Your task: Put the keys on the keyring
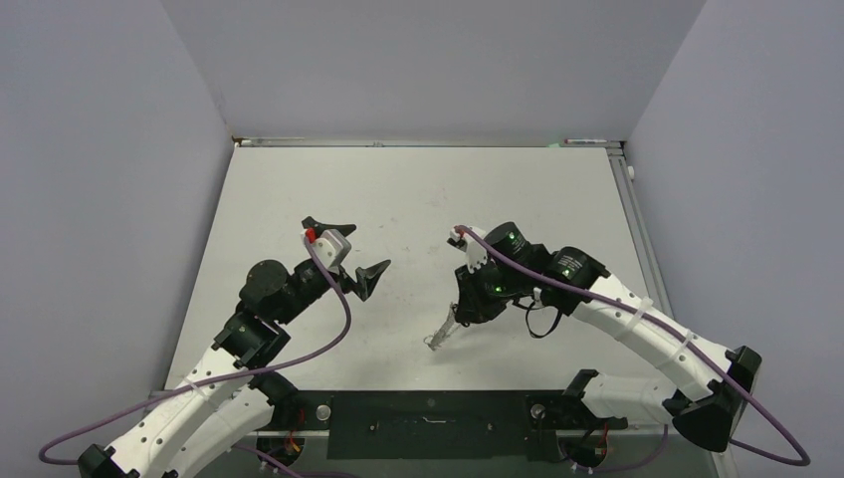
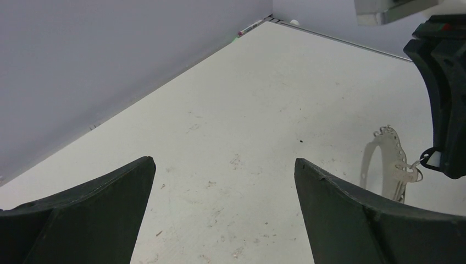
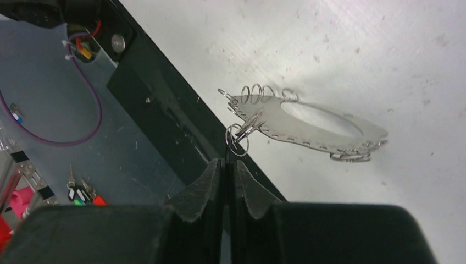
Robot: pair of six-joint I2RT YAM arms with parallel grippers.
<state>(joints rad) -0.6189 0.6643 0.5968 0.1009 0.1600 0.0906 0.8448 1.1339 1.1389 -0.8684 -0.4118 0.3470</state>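
Note:
The keyring is a flat silver oval hoop with small loops along its rim. It hangs slanted from my right gripper, which is shut on a small wire loop at the hoop's near end. A thin silver blade like the keys lies across that end; I cannot make out a black head. From above, the hoop dangles just over the table below my right gripper. My left gripper hovers wide open to its left, holding nothing. In the left wrist view the hoop hangs beyond the right finger.
The black base plate runs along the table's near edge, close under the hanging hoop. Grey walls close in the left, back and right. Small key-like items with coloured heads lie on a lower blue surface beyond the table edge.

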